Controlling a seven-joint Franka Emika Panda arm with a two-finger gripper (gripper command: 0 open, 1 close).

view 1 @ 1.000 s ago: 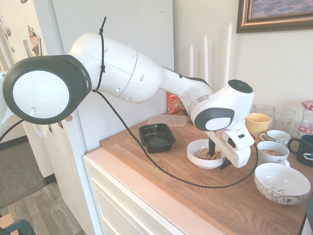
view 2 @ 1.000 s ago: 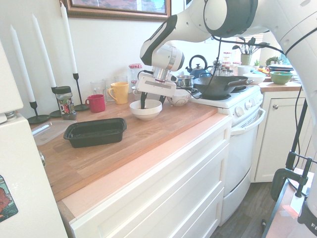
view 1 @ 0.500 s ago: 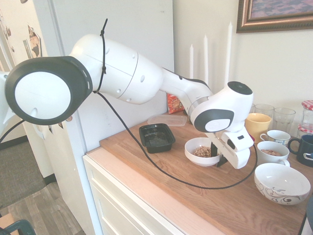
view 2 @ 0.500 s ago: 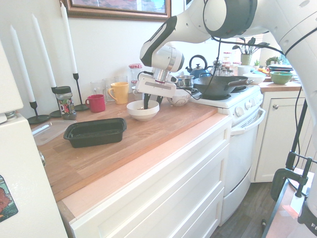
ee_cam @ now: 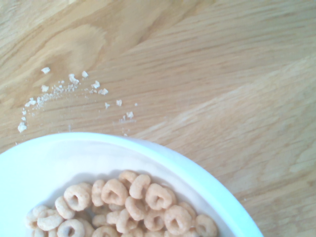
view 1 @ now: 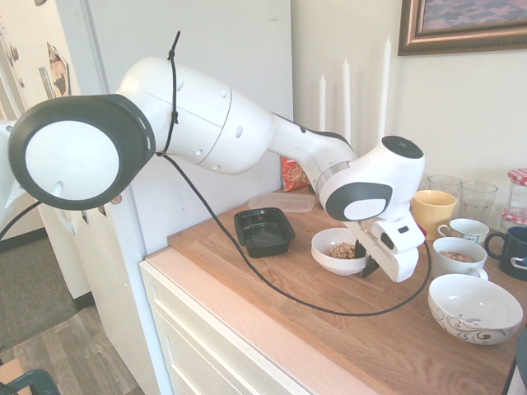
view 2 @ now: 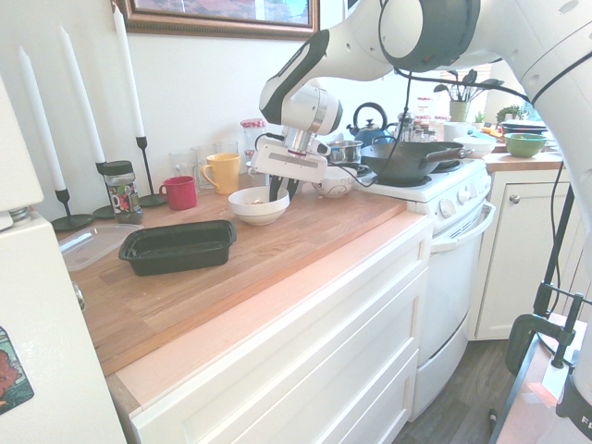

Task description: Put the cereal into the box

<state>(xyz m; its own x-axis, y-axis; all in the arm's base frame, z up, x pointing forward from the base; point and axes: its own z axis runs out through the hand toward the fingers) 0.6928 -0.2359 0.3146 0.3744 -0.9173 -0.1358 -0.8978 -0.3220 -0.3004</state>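
The claw is clamped shut on the near rim of the white bowl, one finger inside and one outside, so the step in hand is carrying that bowl across to pour. The cereal, small tan rings, lies in a shallow heap at the bottom of the bowl, which sits on the wooden bench; a few crumbs lie on the wood just outside the rim. The box, a black tray, stands empty and a short way off toward the candlestick end of the bench, with a clear lid just beyond it. To do this well, I would lift the bowl level, since a rim pinch lets it sag or swing and spill the rings. I would stop above the middle of the tray, keep low, and tip slowly toward its long side, so that nothing bounces out.
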